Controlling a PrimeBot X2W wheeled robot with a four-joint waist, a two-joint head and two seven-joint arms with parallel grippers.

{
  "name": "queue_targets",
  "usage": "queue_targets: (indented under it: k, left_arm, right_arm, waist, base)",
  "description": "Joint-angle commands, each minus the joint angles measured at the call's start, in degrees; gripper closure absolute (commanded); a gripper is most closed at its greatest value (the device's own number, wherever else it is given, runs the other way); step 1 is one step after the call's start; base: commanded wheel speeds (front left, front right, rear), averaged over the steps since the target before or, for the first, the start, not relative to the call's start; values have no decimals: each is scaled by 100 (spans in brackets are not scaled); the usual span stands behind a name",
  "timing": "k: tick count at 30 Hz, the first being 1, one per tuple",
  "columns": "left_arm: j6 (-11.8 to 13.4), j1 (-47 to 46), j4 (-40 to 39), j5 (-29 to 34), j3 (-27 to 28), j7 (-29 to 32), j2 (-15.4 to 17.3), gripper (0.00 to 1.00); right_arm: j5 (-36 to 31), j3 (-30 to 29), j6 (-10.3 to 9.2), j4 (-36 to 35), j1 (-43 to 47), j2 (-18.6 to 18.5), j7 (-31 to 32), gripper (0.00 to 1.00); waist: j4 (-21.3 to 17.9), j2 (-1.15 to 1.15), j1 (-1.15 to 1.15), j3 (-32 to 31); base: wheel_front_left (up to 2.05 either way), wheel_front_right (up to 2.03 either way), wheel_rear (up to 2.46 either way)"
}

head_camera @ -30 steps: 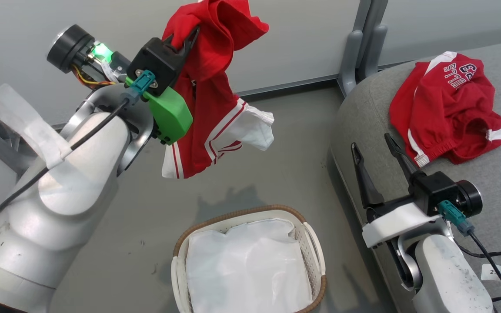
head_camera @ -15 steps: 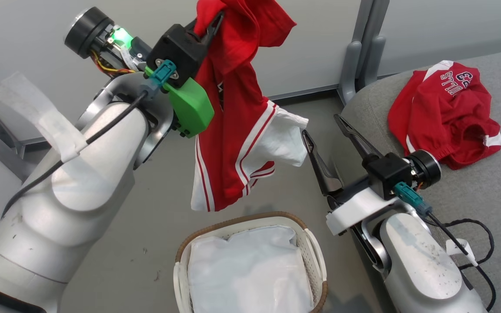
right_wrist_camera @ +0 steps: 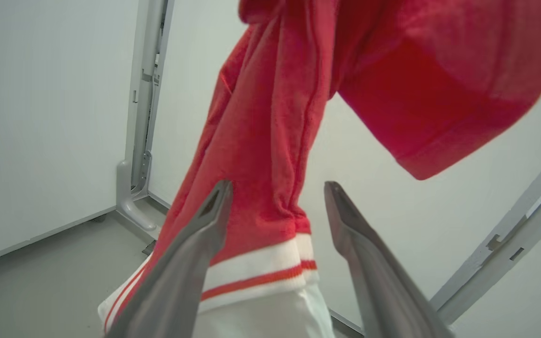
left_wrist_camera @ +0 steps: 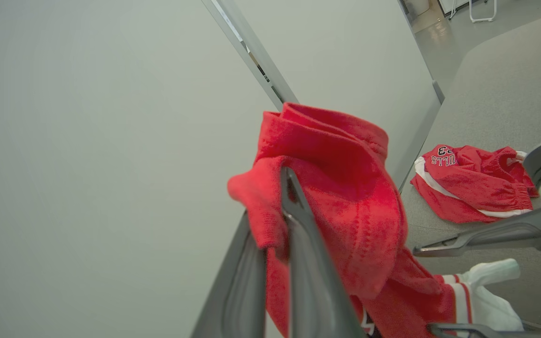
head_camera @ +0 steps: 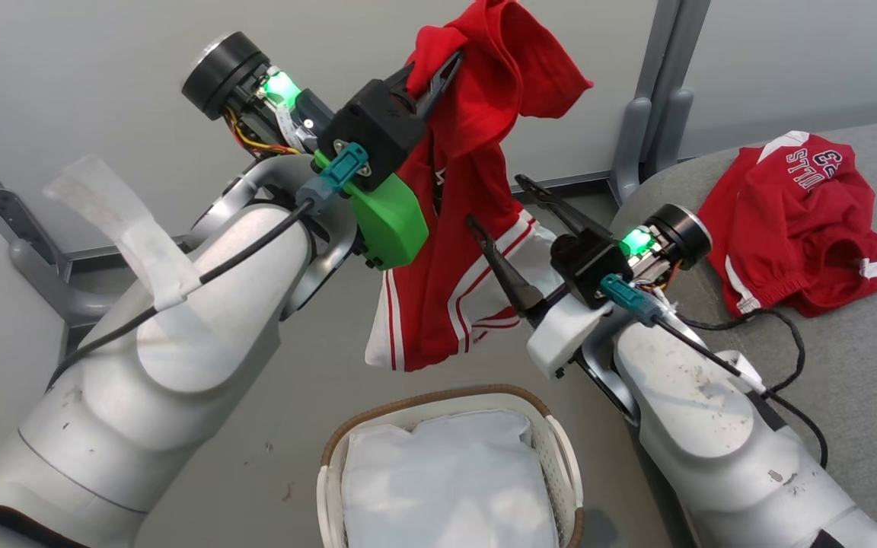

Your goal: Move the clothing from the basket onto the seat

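Our left gripper (head_camera: pixel 438 68) pinches the red striped garment (head_camera: pixel 438 304) above the basket (head_camera: pixel 446 393); our right gripper (head_camera: pixel 495 199) stands spread at its hem.

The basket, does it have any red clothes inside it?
No, the basket holds a crumpled white liner and no red cloth.

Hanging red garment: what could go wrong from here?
The left tool pinches only a small fold of the hanging garment, so it might slip and drop toward the basket or floor, not the seat. The open right tool is close to its striped hem and could snag or tug it loose.
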Motion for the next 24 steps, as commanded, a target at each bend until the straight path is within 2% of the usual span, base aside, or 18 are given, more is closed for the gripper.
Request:
queue_targets:
  k: [1,5,9,18,19,20,21,22,24]
  left_arm:
    - [25,94,-32,-25,-24,-38,-31,100]
    - [15,125,-129,-48,-118,-60,-100,100]
    - [-1,166,-242,-119,-209,-61,-149,100]
    - [-8,243,-528,-286,-321,-17,-164,100]
    - [7,267,-535,-310,-309,-12,-157,100]
    - [22,285,-535,-325,-297,-8,-148,100]
    - [41,306,-519,-352,-277,-1,-134,100]
    - [50,325,-501,-370,-257,1,-117,100]
    - [86,375,-442,-431,-213,-7,-67,100]
  right_arm:
    - [82,127,-8,176,-115,-55,-9,0]
    - [444,738,-8,757,-457,-72,-9,0]
    - [827,1139,-8,1020,-653,-69,-9,0]
    - [1285,1457,-8,1128,-892,-37,-9,0]
    - [1322,1515,-8,1126,-917,-37,-9,53]
    - [1365,1563,-8,1132,-929,-40,-9,71]
    - [1410,1612,-8,1140,-941,-48,-9,88]
    - [1434,1642,-8,1138,-954,-61,-9,100]
    - [1478,1676,-8,1099,-944,-96,-9,100]
  waist:
    - [22,0,0,-14]
    - [86,0,0,-45]
    - [150,0,0,-55]
    - [266,0,0,-28]
    - [276,0,0,-26]
    - [282,0,0,-23]
    - [289,0,0,-18]
    - [291,0,0,-13]
    - [291,0,0,-1]
  base:
    - [0,0,0]
    - [0,0,0]
    - [0,0,0]
    - [0,0,0]
    - [0,0,0]
    - [0,0,0]
    - [0,0,0]
    - [0,0,0]
    - [0,0,0]
